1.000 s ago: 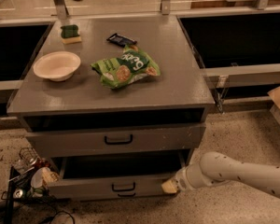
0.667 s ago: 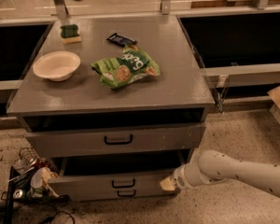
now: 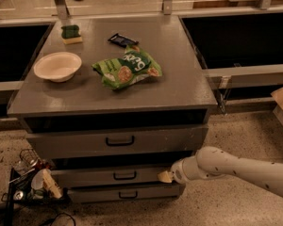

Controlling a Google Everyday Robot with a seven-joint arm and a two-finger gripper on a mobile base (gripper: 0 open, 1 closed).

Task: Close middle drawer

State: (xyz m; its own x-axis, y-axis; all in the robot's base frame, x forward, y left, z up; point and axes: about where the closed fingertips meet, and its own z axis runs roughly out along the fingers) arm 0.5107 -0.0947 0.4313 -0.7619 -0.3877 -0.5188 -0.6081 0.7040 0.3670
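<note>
Camera view: push on the wide, shallow grey wooden middle drawer (image 3: 85,178) nearly done.
The robot's cream-tipped gripper (image 3: 166,176) presses the right end of that drawer's low front panel, level with the small black bar handle (image 3: 125,175); whether it is spread or pressed together cannot be told. A dark gap under the taller grey top drawer (image 3: 61,144) suggests the drawer is not quite home, so the next move is probably a short, straight push inward. A second ago the front stood further out, hiding the lowest grey drawer (image 3: 94,195).
</note>
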